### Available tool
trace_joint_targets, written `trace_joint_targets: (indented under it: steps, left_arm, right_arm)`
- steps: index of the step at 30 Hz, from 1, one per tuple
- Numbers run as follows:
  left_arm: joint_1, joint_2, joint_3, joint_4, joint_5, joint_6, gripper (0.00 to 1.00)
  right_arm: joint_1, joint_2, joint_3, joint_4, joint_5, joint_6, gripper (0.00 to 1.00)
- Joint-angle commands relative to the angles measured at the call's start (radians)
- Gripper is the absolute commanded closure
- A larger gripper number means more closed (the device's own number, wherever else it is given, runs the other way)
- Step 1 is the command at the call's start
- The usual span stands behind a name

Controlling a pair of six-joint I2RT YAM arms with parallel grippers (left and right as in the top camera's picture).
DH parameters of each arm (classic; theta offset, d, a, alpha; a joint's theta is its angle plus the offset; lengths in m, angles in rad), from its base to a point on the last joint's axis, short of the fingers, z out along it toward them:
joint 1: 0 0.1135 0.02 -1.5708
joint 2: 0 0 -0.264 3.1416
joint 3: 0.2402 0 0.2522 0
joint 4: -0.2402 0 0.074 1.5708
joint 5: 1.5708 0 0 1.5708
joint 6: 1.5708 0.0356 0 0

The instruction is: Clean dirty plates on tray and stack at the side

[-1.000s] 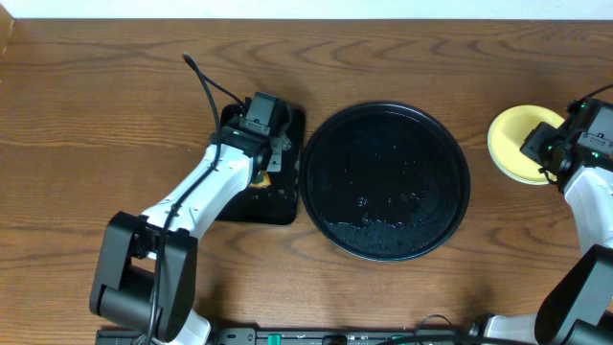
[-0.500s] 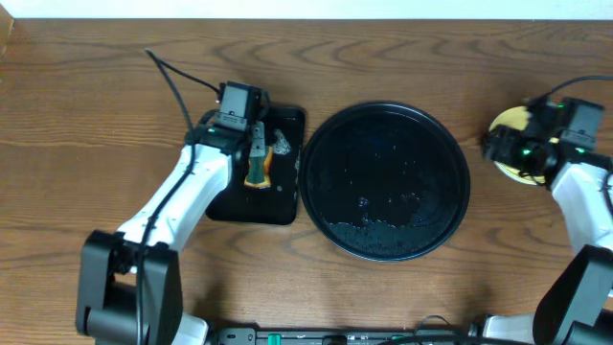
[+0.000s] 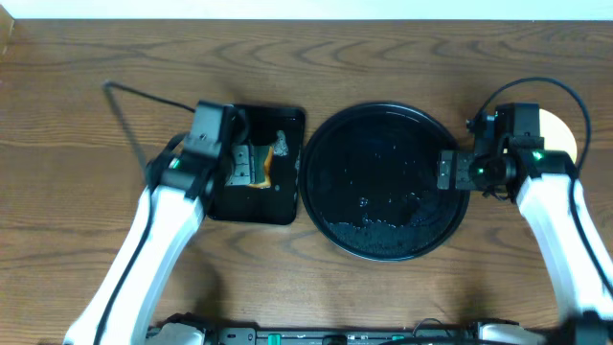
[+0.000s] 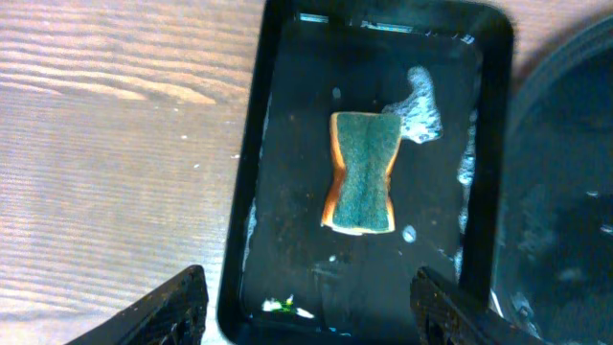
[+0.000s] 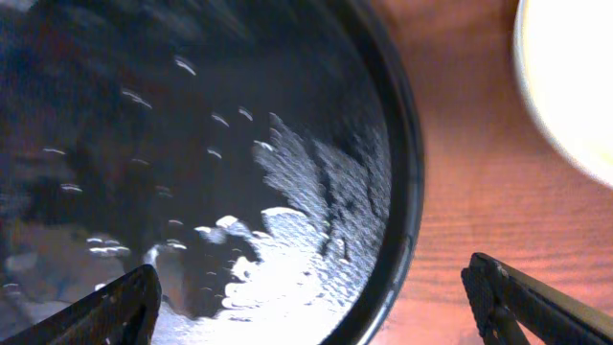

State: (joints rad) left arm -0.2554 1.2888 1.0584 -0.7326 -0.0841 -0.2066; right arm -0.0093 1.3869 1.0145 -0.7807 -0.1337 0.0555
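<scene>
Nearest to your left wrist camera, the left gripper [image 4: 308, 287] stands wide. Its two dark fingers [image 4: 177, 309] are far apart at the lower edge of the view, and there is nothing between them. It hangs over the near end of the small rectangular tray [image 4: 247, 192], which is black and wet. A little farther in this tray lies the sponge [image 4: 362, 172], flat, with the green rough side up and an orange layer showing at its edge. The sponge is apart from both fingers. Just beyond it, toward the far right part of the tray, you see a patch of white foam [image 4: 421, 110]. On your other side, the right gripper [image 5: 311, 287] is also wide and holds nothing. One finger is over the wet floor of the round tray [image 5: 412, 182] and the other is over the bare wooden table [image 5: 460, 192], so the raised rim passes between them. The floor of this tray shows only water drops and thin foam. From above, the round tray lies in the middle of the table, just beside the rectangular tray, on its right. Farthest, past the rim and apart from it, the yellow plate [image 5: 575, 86] rests on the table at the right side. The right arm covers a large part of it in the overhead view, and you cannot tell whether other plates lie under it.
</scene>
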Motion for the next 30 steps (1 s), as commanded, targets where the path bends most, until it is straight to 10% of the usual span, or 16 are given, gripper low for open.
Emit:
trace_joint_targets:
  steps: [1, 14, 30]
  left_arm:
    - [0.005, -0.169, -0.097, 0.029, 0.013, -0.017, 0.30]
    - [0.005, -0.569, -0.258, 0.052, 0.013, -0.016, 0.21]
    - [0.005, -0.564, -0.258, 0.052, 0.013, -0.016, 0.21]
  right_arm:
    - [0.035, -0.174, -0.049, 0.035, 0.019, -0.010, 0.01]
    - [0.043, -0.742, -0.181, -0.023, 0.084, 0.014, 0.01]
    - [0.043, -0.787, -0.181, -0.226, 0.084, 0.014, 0.01]
